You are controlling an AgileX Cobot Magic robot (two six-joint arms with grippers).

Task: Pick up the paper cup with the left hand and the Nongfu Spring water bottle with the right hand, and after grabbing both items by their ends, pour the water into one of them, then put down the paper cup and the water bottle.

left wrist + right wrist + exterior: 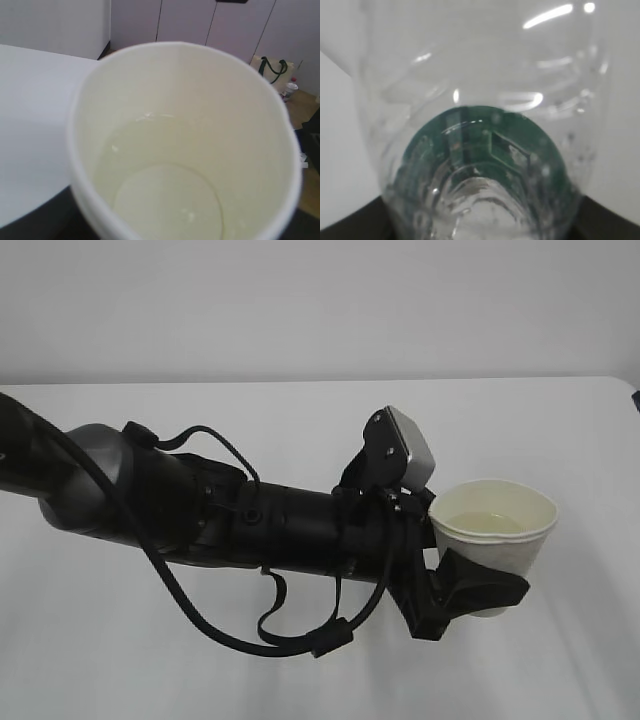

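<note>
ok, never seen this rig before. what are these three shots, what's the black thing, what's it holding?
It is a two-armed robot at a white table. The exterior view looks down at a slant at the left arm, black with looping cables. Its left gripper is clamped round the lower part of a paper cup, held upright with some water in it.

The other two pictures come from cameras on the wrists. The left wrist view looks straight into that paper cup, with its pale pool at the bottom. The right wrist view is filled by a clear, ribbed Nongfu Spring water bottle with a dark green label, held in the right gripper, whose dark fingers show in the bottom corners.
</note>
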